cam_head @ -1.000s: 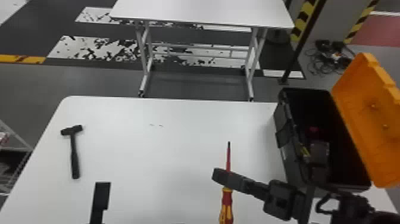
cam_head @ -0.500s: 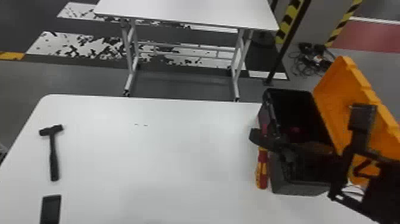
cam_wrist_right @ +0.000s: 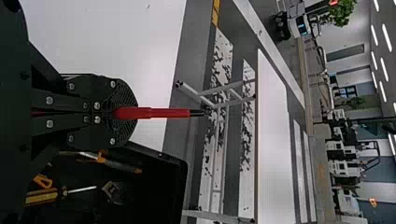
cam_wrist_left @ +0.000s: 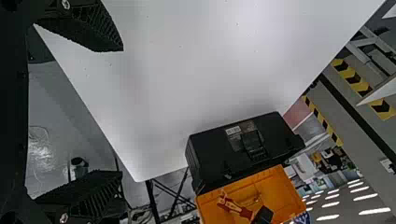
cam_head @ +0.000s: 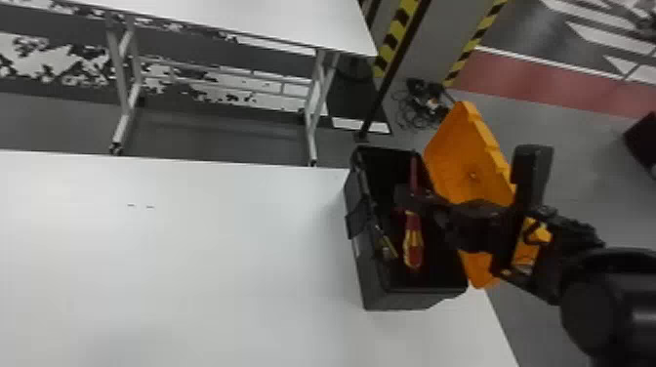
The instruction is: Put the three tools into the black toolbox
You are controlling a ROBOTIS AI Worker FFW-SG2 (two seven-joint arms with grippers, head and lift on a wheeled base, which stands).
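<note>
The right pincer [cam_head: 406, 197] is clamped on the screwdriver [cam_head: 414, 244] over the open toolbox [cam_head: 373, 289], which stands on the bench [cam_head: 205, 273]; the left pincer [cam_wrist_left: 122, 112] is spread apart.

A smooth, matt white counter [cam_head: 185, 273] spreads across the lower left of the head view, beside a black toolbox [cam_head: 376, 296] of dull, hard plastic and its smooth orange plastic lid [cam_head: 451, 161] at center right. At left center of the right wrist view, a screwdriver [cam_wrist_right: 163, 113] pairs a smooth red plastic sleeve with a dark metal tip.
</note>
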